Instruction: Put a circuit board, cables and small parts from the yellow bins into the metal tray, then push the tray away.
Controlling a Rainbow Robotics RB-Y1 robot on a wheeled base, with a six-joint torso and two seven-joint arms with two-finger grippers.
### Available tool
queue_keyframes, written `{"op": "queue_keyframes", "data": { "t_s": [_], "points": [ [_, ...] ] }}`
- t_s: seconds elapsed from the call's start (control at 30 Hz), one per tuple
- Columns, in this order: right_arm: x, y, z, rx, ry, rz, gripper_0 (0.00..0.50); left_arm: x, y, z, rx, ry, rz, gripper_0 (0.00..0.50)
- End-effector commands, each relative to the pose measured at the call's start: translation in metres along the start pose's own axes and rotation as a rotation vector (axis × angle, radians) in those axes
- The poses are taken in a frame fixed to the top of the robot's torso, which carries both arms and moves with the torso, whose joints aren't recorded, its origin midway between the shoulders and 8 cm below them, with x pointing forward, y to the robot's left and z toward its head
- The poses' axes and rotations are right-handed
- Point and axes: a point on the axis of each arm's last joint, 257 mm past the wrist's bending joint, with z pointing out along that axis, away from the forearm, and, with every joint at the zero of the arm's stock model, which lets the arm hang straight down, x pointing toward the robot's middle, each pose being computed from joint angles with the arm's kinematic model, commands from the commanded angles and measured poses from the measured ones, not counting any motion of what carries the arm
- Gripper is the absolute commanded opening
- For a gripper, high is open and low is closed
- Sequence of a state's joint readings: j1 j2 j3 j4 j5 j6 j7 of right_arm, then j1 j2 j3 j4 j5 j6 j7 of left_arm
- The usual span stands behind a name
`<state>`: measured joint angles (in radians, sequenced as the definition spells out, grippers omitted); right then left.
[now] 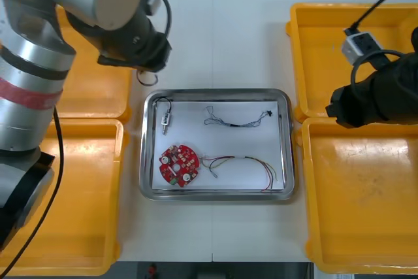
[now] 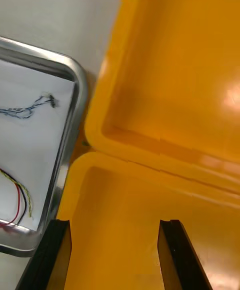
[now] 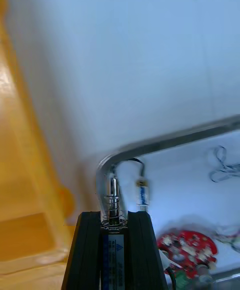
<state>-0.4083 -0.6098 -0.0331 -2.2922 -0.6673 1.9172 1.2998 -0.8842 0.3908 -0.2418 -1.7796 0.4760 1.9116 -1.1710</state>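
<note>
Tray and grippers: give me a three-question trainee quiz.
1. True or false: the board lies in the tray.
2. Fill in: the right gripper, above a bin, is ___.
3. What is the left gripper shut on? A) small part B) board C) nothing
Key: 1 true; 2 open; 3 A.

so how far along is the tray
Circuit board, blue and white cable, red and yellow cable and black cable lie in the metal tray. The left gripper grips a small metal part near its corner; the right gripper hangs open over yellow bins. Left: drop part, push tray.
</note>
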Motion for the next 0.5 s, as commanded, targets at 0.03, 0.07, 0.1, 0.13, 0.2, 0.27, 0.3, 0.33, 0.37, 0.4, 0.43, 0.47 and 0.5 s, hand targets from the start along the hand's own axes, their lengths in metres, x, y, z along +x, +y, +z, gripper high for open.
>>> {"op": "queue_keyframes", "data": {
  "t_s": [0.03, 0.07, 0.1, 0.13, 0.2, 0.27, 0.3, 0.33, 0.37, 0.4, 0.43, 0.47, 0.5],
  "points": [
    [0.021, -0.041, -0.018, 0.075, -0.011, 0.086, 0.5, 0.024, -0.063, 0.006, 0.044, 0.043, -0.044, 0.002],
    [0.025, -0.05, -0.02, 0.086, -0.011, 0.107, 0.5, 0.029, -0.069, 0.01, 0.039, 0.056, -0.026, 0.003],
    [0.028, -0.054, -0.021, 0.094, -0.009, 0.117, 0.5, 0.033, -0.071, 0.013, 0.037, 0.065, -0.02, 0.001],
    [0.032, -0.062, -0.022, 0.103, -0.005, 0.137, 0.5, 0.04, -0.074, 0.019, 0.027, 0.085, -0.003, 0.002],
    [0.039, -0.071, -0.025, 0.109, -0.002, 0.164, 0.5, 0.044, -0.081, 0.027, 0.022, 0.09, 0.014, 0.0],
    [0.047, -0.078, -0.028, 0.101, 0.004, 0.201, 0.5, 0.045, -0.084, 0.04, 0.007, 0.086, 0.028, 0.0],
    [0.05, -0.08, -0.029, 0.099, 0.005, 0.21, 0.5, 0.045, -0.085, 0.044, 0.005, 0.086, 0.03, 0.0],
    [0.054, -0.085, -0.031, 0.101, 0.008, 0.225, 0.5, 0.047, -0.086, 0.051, 0.001, 0.088, 0.032, 0.001],
    [0.059, -0.089, -0.032, 0.105, 0.013, 0.237, 0.5, 0.047, -0.087, 0.058, -0.003, 0.083, 0.034, 0.002],
    [0.062, -0.091, -0.032, 0.108, 0.017, 0.243, 0.5, 0.047, -0.087, 0.061, -0.006, 0.083, 0.035, 0.001],
    [0.066, -0.095, -0.033, 0.114, 0.021, 0.255, 0.5, 0.047, -0.086, 0.066, -0.01, 0.08, 0.035, 0.003],
    [0.07, -0.098, -0.033, 0.118, 0.025, 0.265, 0.5, 0.047, -0.086, 0.072, -0.013, 0.081, 0.038, 0.0],
    [0.072, -0.099, -0.033, 0.119, 0.028, 0.269, 0.5, 0.048, -0.087, 0.074, -0.013, 0.081, 0.037, 0.0]
  ]
}}
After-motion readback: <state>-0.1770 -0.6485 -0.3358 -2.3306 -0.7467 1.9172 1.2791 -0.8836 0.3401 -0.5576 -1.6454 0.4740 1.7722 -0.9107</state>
